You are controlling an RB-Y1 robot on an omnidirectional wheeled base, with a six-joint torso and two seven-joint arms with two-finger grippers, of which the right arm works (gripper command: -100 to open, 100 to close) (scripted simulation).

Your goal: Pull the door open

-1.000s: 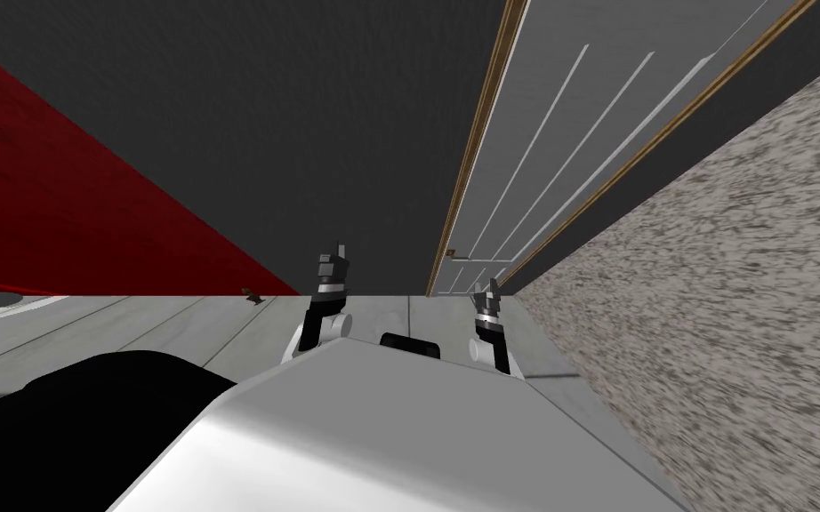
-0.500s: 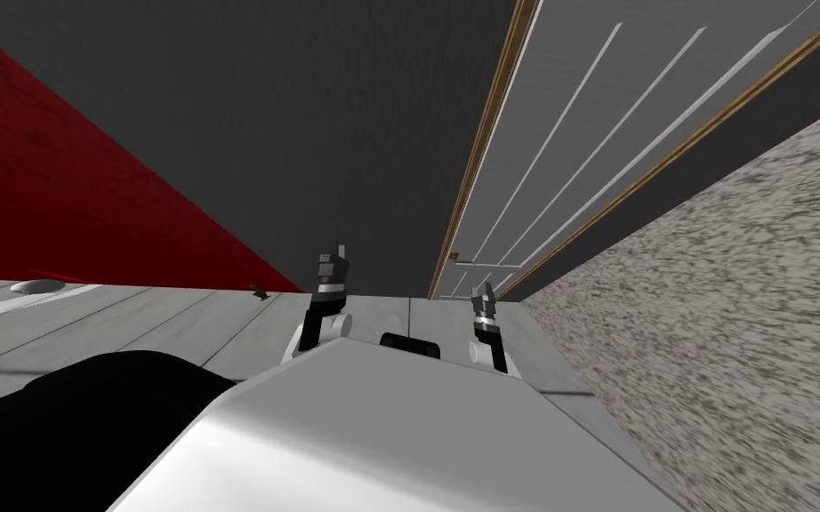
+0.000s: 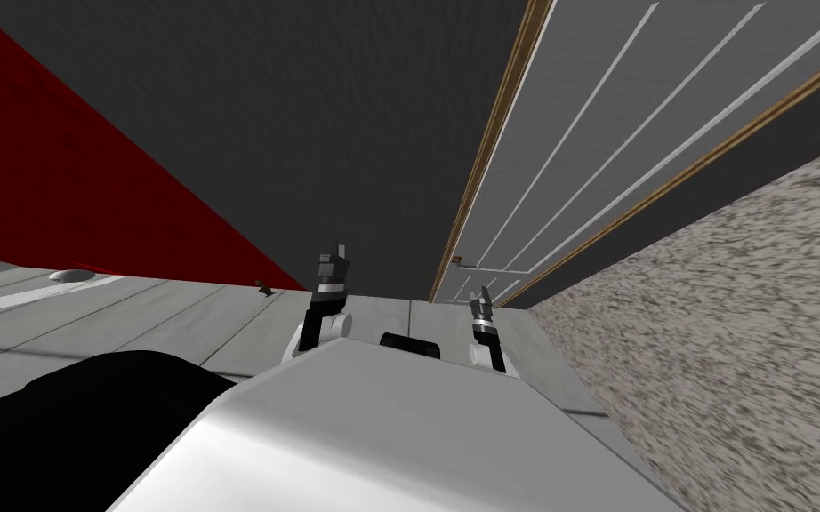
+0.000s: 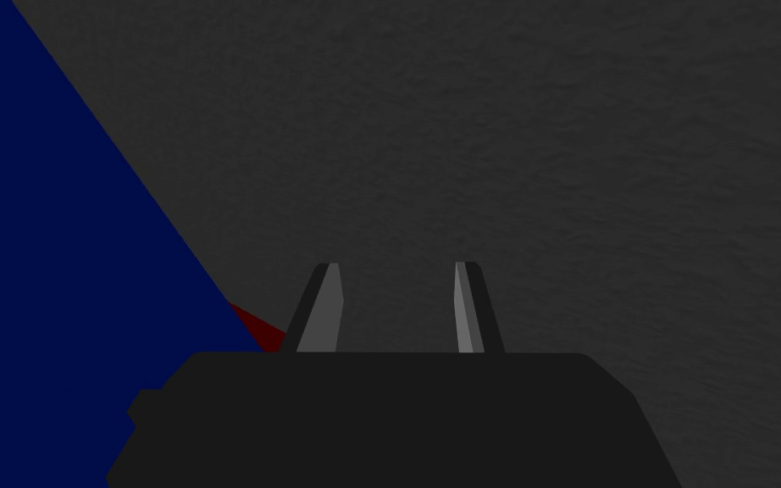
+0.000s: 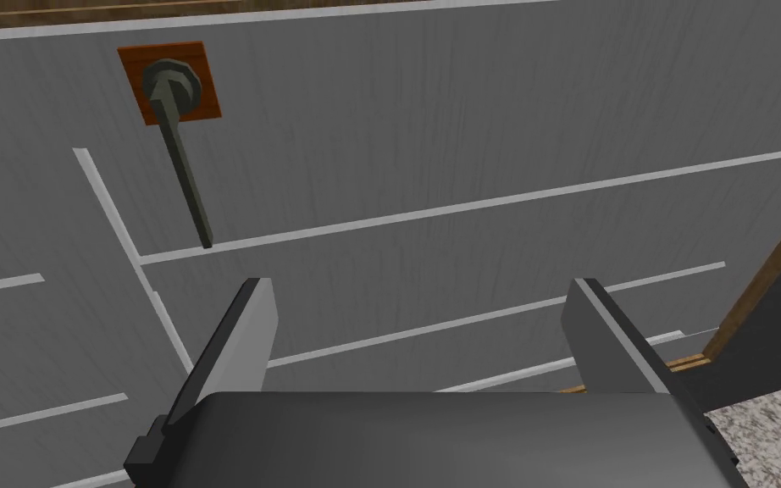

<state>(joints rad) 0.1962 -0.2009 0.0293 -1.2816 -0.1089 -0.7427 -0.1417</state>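
Head view first: what stands ahead?
— A pale grey panelled door (image 3: pixel 595 133) with thin white lines, set in a brown wooden frame (image 3: pixel 488 151). It stands ahead and to the robot's right, in a dark grey wall (image 3: pixel 310 116). A red wall (image 3: pixel 61 178) runs along the left, and a speckled grey wall (image 3: pixel 737 311) along the right. Pale grey floor planks (image 3: pixel 177 311) lie below.
— Where is the handle?
— At the door's edge nearest the frame, low in that view. In the right wrist view it is a thin dark grey lever handle (image 5: pixel 184 174), hanging from a round hub on a small square brown plate (image 5: pixel 170 83).
— And the right gripper (image 3: pixel 482 298)?
— It faces the door panel. Its two fingers are spread wide with nothing between them. The lever lies beyond one fingertip, off to that side of the gripper (image 5: pixel 421 288), apart from it and untouched.
— The left gripper (image 3: pixel 335 258)?
— It is raised in front of the dark grey wall, well apart from the door. In the left wrist view the left gripper's (image 4: pixel 397 267) fingers stand a narrow gap apart, holding nothing.
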